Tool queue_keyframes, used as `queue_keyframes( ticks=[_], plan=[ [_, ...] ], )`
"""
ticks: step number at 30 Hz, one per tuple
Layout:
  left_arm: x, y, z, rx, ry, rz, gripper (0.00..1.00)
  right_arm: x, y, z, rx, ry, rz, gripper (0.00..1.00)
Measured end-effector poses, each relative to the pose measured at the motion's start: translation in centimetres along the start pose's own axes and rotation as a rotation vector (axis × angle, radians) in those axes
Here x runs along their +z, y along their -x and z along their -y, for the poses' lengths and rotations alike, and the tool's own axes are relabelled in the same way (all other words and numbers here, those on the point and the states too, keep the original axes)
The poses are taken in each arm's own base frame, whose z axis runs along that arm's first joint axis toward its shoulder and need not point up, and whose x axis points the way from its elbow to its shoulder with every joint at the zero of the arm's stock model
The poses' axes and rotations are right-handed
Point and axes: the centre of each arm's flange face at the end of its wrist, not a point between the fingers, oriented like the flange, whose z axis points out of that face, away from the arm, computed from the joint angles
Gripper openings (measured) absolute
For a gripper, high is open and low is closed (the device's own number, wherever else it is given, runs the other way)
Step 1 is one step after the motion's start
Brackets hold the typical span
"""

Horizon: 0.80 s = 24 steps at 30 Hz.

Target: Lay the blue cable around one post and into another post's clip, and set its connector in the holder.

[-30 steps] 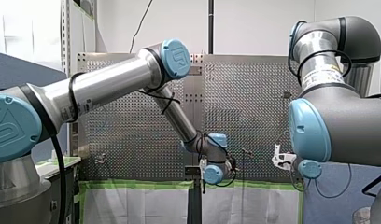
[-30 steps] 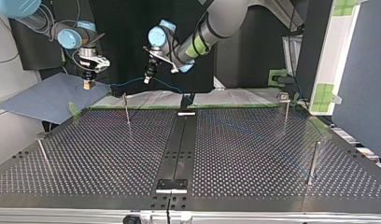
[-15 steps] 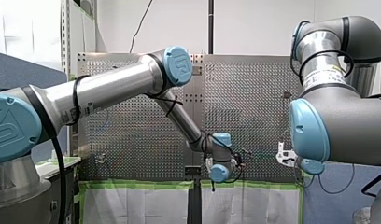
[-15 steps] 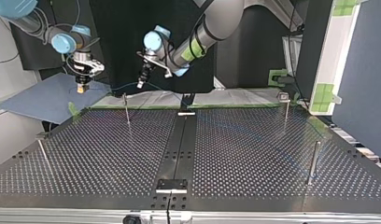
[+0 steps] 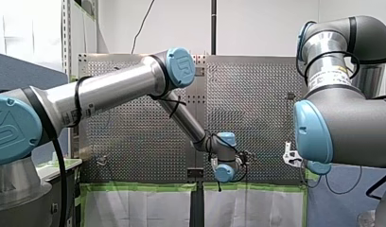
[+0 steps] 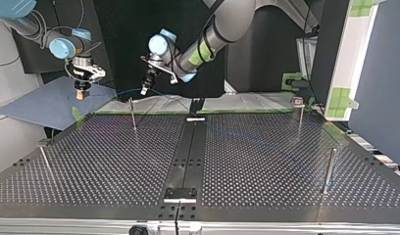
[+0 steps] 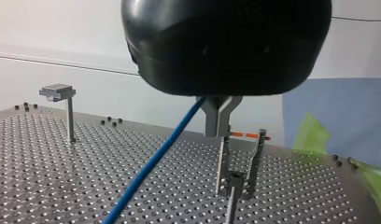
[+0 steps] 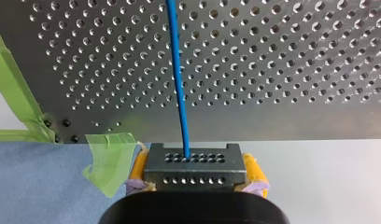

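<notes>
My right hand (image 8: 195, 170) is clamped on the connector (image 8: 194, 158), with yellow pads (image 8: 138, 167) pressed against both of its sides. The blue cable (image 8: 178, 79) leaves the connector and runs straight ahead of the hand over the perforated bench (image 8: 296, 70). My left hand (image 7: 219, 127) is narrow, its metal fingers (image 7: 211, 116) pinched together on the cable, which slants away beside them. A slim post (image 7: 222, 165) stands just ahead of those fingertips.

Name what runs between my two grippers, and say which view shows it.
The blue cable, stretched through the air from the connector held in my right gripper to my left gripper; nothing else lies between them. The top view shows it.
</notes>
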Motion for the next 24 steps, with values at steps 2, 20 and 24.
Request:
queue_keyframes(
  ticks=[2, 20, 24],
  plan=[
    [-0.2, -0.4, 0.0, 0.0, -0.002, -0.005, 0.0, 0.0, 0.0, -0.1, 0.0, 0.001, 0.0, 0.0],
    [0.7, -2.7, -1.3, -0.015, -0.004, -0.021, 0.0, 0.2, -0.1, 0.4, -0.011, -0.01, -0.012, 0.0],
    [1.5, -2.3, -1.5, -0.022, -0.002, -0.009, 0.0, 0.2, -0.1, 0.5, -0.014, -0.014, -0.018, 0.0]
  ],
)
